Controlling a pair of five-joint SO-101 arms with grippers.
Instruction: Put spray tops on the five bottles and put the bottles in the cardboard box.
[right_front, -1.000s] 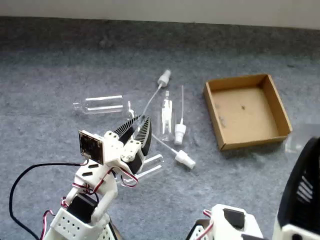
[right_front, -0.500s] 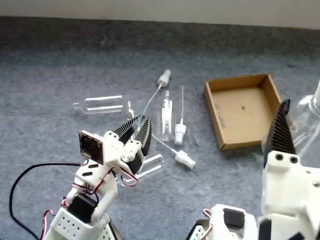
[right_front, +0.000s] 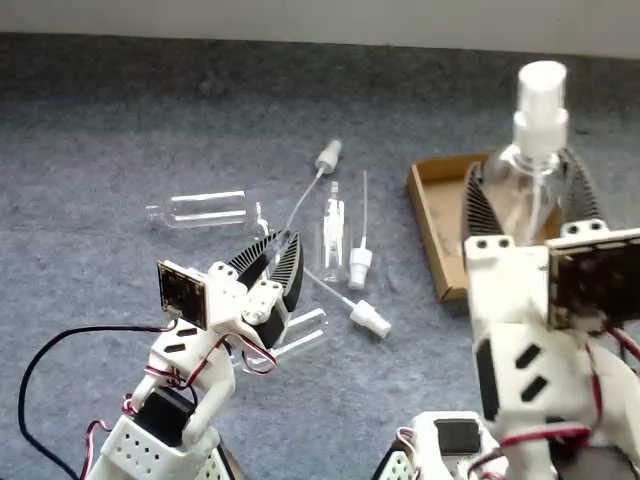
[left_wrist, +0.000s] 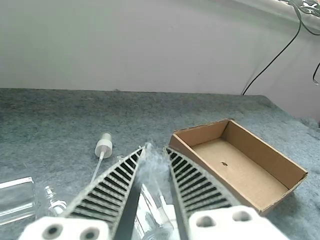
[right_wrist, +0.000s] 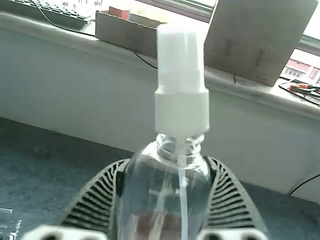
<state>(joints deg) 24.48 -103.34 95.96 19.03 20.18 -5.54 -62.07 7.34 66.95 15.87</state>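
1. Right arm has come up into the high view since a second ago. Its tool (right_front: 527, 175) now stands in front of the cardboard box (right_front: 432, 225) with the capped bottle (right_front: 530, 165) in it. The left arm sits where it was.
2. Left tool (right_front: 281, 240): narrow, low over the desk (right_front: 110, 130). Its fingers are closed, with a clear bottle (left_wrist: 152, 210) lying on the desk beyond them.
3. Right tool: holding the capped bottle upright, one finger against each shoulder of the bottle. A white spray top (right_wrist: 181, 80) sits on the neck, and its dip tube shows inside the clear body.
4. Just beside the left tool on the box side, the nearest loose top (right_front: 370, 320) lies on the desk, its tube running back toward that tool's fingers.
5. Slightly farther, the second loose top (right_front: 360, 266) lies with its tube pointing away from the arms. A small bottle (right_front: 333, 228) lies just beside that tube.
6. Farther out on the left arm's side, a long bottle (right_front: 205, 209) lies on its side — well apart from the cardboard box.
7. Farthest of the loose parts, the third loose top (right_front: 328, 156) lies with its tube trailing back toward the left tool.
8. Cardboard box: open, resting on the desk, and partly hidden by the right tool in the high view. The left wrist view shows a small dark speck on its floor.
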